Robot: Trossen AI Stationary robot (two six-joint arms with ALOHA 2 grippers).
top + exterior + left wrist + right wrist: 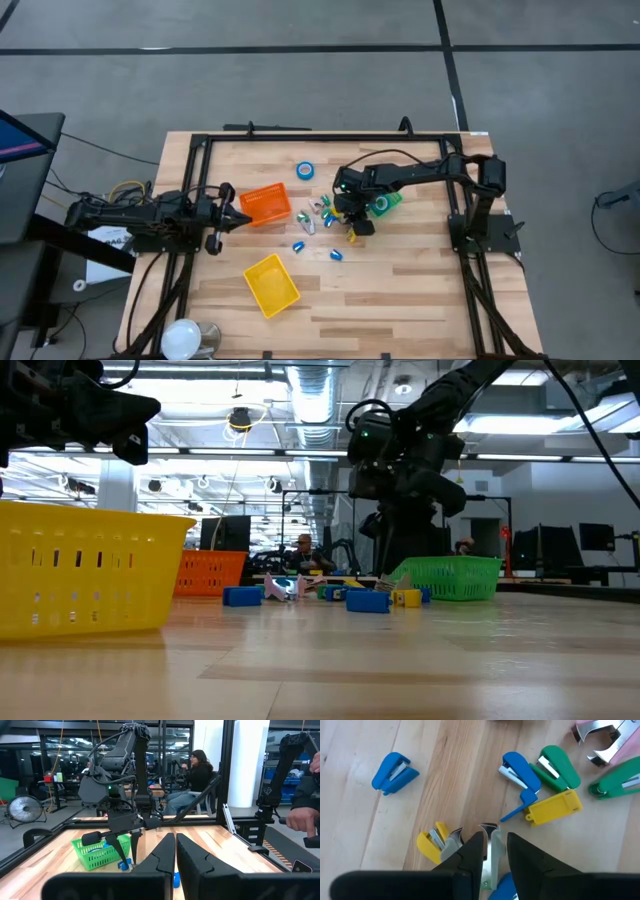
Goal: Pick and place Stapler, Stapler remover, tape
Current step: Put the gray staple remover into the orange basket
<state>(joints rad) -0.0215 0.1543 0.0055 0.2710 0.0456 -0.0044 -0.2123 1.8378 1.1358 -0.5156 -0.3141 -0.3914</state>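
My right gripper [495, 836] [352, 222] points steeply down over a cluster of small staplers near the green bin [385, 203]. Its fingers stand narrowly open on either side of the silver claws of a blue stapler remover [489, 844] lying on the table. A yellow stapler lies right beside one finger. Blue staplers [394, 771] [520, 770], a green stapler [557, 765] and a yellow piece [555, 807] lie around them. One blue tape roll [305, 171] lies flat farther back. My left gripper [240, 216] [175, 845] waits shut beside the orange bin [265, 205]. My right gripper straddles the blue stapler remover's silver claws [490, 832] from above, slanting down. One finger [475, 847] lies close against the metal, and a narrow gap shows on the other side. Whether it touches, I cannot tell. The remover rests on the table.
A yellow bin [272, 284] stands near the front. A pink stapler remover [600, 740] and a green stapler [617, 782] lie at the cluster's edge. Beyond the table a person [197, 770] sits, and another person's hand [302, 820] shows at its side.
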